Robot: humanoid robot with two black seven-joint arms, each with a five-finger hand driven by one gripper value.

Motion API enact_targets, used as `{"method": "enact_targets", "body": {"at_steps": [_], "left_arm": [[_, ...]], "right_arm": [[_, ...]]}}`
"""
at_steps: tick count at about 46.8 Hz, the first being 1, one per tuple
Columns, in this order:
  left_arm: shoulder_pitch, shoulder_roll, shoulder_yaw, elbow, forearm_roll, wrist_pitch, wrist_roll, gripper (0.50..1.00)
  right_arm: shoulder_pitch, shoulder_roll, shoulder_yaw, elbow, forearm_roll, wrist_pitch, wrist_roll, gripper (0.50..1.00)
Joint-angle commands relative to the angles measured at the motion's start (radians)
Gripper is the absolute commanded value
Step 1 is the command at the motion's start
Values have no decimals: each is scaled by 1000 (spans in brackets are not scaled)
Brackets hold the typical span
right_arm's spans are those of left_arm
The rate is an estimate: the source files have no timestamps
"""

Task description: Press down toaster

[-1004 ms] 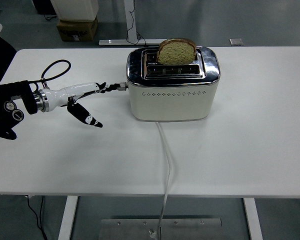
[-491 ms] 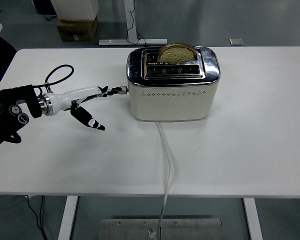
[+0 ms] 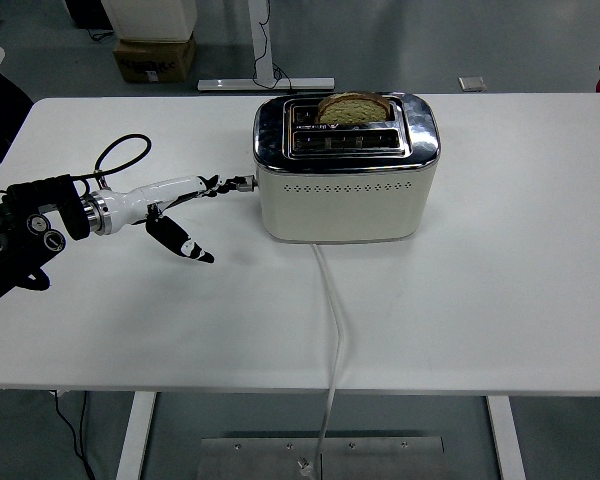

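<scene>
**Black fingertips at the toaster's lever**

Black-tipped fingers (image 3: pixel 216 184) of our left hand (image 3: pixel 175 200) stretch out straight toward the toaster (image 3: pixel 345 168), and their ends meet the small lever (image 3: pixel 244 182) that juts from its left wall. We grip nothing: the digits are extended rather than curled, with the thumb (image 3: pixel 180 242) hanging apart, slanting down toward the table (image 3: pixel 480 300) below the rest. Behind the fingers, the hand's white shell runs back to a chrome wrist ring, then to our black forearm (image 3: pixel 25 235), which enters from the left edge with a loop of black cable (image 3: pixel 115 155) arching over it.

We see the cream-and-chrome toaster standing upright in the middle of the far half of the white table. A slice of bread (image 3: pixel 352 107) sits low in the rear slot, only its crust and upper part showing above the chrome top. A white power cord (image 3: pixel 332 330) runs from the toaster's front base across the table and over the near edge. Our right arm is out of view.
</scene>
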Motion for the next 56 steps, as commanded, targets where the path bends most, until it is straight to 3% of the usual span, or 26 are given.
{"method": "enact_targets", "body": {"at_steps": [1, 56], "left_arm": [[0, 0, 0, 0, 0, 0, 0, 1000], [37, -38, 0, 81, -31, 8, -1, 1000]], "right_arm": [[0, 0, 0, 0, 0, -1, 0, 1000], [0, 0, 0, 0, 0, 0, 0, 1000]]}}
